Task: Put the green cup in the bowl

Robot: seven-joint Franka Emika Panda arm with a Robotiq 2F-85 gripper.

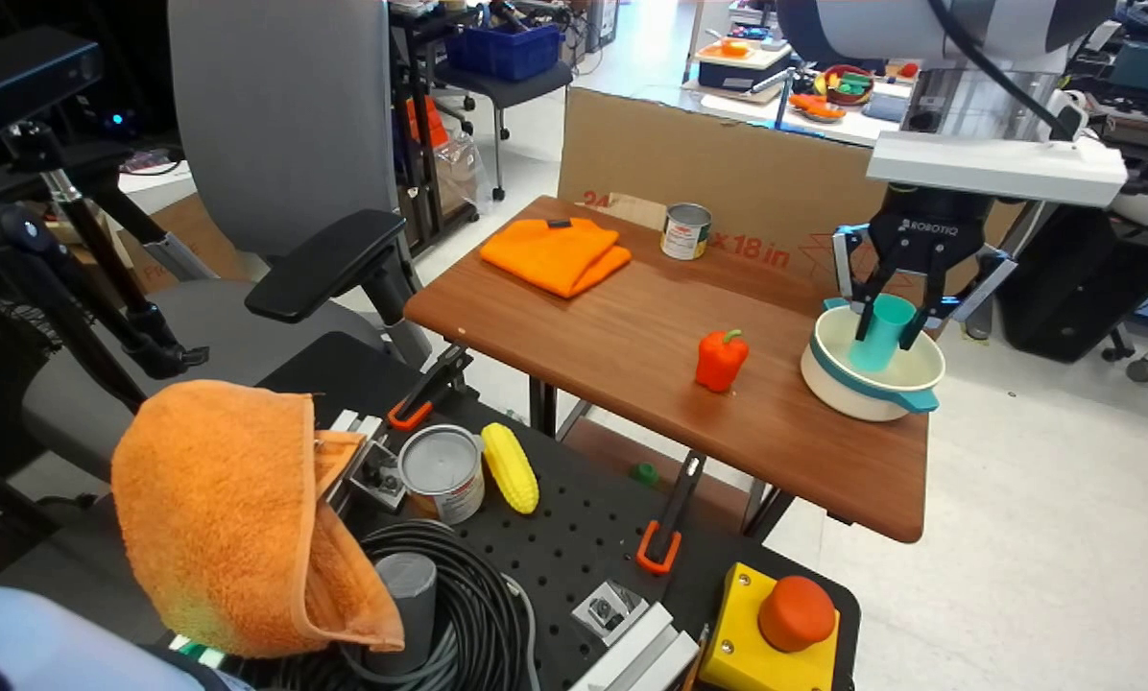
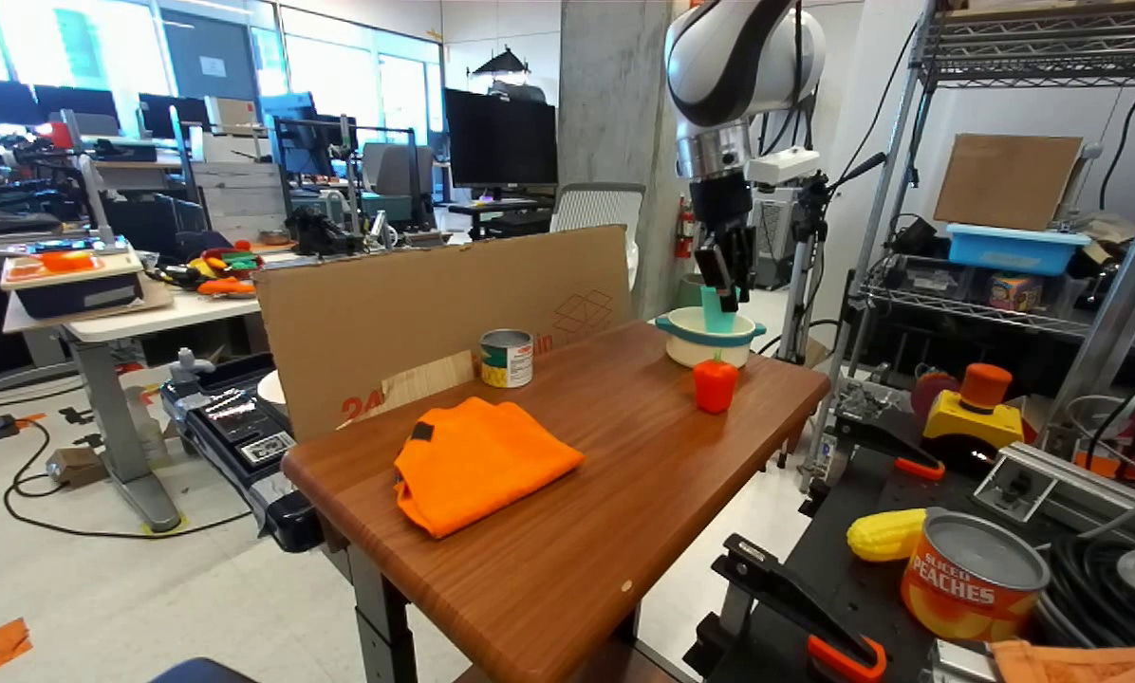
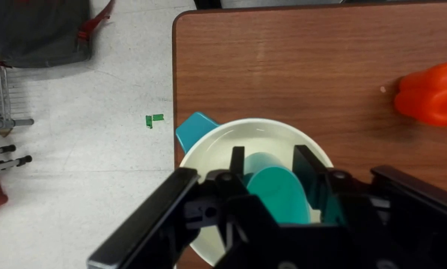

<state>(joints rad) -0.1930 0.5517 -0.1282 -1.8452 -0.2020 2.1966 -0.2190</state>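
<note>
The green cup (image 1: 881,347) is inside the white bowl (image 1: 852,395), which has teal handles and sits at the table's corner. My gripper (image 1: 887,332) points down over the bowl with a finger on each side of the cup. In the wrist view the cup (image 3: 279,194) lies between the fingers (image 3: 269,151), mouth toward the camera. The left finger is against its wall and the right finger close along its rim; the gripper looks shut on it. The cup (image 2: 716,321) and bowl (image 2: 705,353) also show in an exterior view. Whether the cup's base touches the bowl floor is hard to tell.
A red pepper (image 1: 721,361) stands on the brown table (image 1: 574,336) near the bowl. A can (image 1: 686,231) and a folded orange cloth (image 1: 557,255) are farther along. A cardboard sheet (image 2: 454,299) stands along one edge. Clamps (image 1: 670,518) sit opposite.
</note>
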